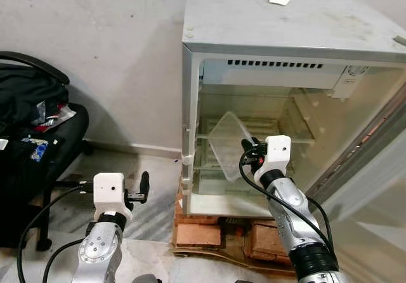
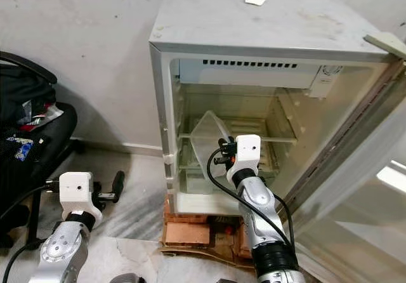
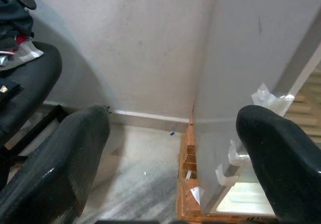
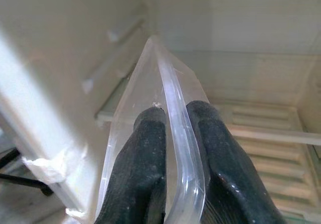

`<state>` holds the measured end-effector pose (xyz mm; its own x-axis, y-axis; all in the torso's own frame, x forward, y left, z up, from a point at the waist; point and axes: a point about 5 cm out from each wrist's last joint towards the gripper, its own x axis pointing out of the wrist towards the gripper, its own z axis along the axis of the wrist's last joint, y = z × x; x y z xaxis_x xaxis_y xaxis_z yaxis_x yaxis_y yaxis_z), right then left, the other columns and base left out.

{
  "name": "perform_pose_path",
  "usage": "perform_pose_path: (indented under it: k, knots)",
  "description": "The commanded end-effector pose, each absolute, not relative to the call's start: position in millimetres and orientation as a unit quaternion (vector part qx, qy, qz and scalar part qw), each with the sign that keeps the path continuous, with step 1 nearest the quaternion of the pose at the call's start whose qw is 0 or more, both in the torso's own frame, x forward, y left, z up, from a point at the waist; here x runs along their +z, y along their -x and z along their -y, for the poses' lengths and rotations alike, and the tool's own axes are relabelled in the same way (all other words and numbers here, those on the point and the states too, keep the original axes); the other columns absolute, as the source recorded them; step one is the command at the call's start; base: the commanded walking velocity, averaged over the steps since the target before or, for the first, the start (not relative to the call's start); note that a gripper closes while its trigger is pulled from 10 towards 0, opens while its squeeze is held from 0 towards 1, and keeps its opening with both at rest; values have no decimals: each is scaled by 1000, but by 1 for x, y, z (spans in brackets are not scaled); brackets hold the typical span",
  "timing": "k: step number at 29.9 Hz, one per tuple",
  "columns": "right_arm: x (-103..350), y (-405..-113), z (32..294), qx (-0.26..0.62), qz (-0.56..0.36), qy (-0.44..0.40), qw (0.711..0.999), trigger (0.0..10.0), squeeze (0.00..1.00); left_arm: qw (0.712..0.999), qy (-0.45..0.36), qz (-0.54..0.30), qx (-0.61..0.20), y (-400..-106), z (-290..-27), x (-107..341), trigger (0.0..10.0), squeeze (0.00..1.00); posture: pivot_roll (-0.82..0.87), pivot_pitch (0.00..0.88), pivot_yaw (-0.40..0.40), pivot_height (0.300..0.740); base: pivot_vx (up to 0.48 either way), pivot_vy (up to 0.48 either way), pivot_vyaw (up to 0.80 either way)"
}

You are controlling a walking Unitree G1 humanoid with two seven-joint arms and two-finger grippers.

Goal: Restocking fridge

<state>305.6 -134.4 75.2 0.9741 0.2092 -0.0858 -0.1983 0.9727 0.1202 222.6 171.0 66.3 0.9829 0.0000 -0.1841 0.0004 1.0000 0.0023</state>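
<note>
Right gripper (image 1: 245,148) pinches the rim of a clear tub (image 1: 229,144), holding it tilted inside the open fridge (image 1: 254,54), at the left near a glass shelf (image 1: 298,139). Its wrist view shows both fingers (image 4: 145,169) pressed on the rim. Left gripper (image 1: 143,186) hovers low, left of the fridge; its wrist view shows fingers (image 3: 65,158) spread wide, holding nothing. Farther left, a chair (image 1: 60,137) holds clutter.
</note>
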Motion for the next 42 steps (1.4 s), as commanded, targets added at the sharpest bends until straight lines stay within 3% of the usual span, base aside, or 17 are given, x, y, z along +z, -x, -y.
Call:
perform_pose_path:
  k: [1, 10, 18, 42]
  knots:
    - [76, -303, 147, 84, -46, -53, 994, 10000, 0, 996, -2, -86, 1, -222, -174, 71, 10000, 0, 81, 106, -47, 740, 247, 0, 0]
    - [81, -284, 159, 71, -33, -49, 996, 10000, 0, 996, -1, -90, 5, -210, -177, 74, 10000, 0, 67, 114, -44, 740, 272, 0, 0]
    - [81, -247, 166, 79, -48, -47, 995, 10000, 0, 994, 0, -111, 22, -183, -183, 70, 10000, 0, 70, 119, -47, 740, 284, 0, 0]
    - [77, -243, 163, 100, -78, -44, 991, 10000, 0, 992, 9, -123, 14, -176, -178, 70, 10000, 0, 69, 126, -51, 740, 257, 0, 0]
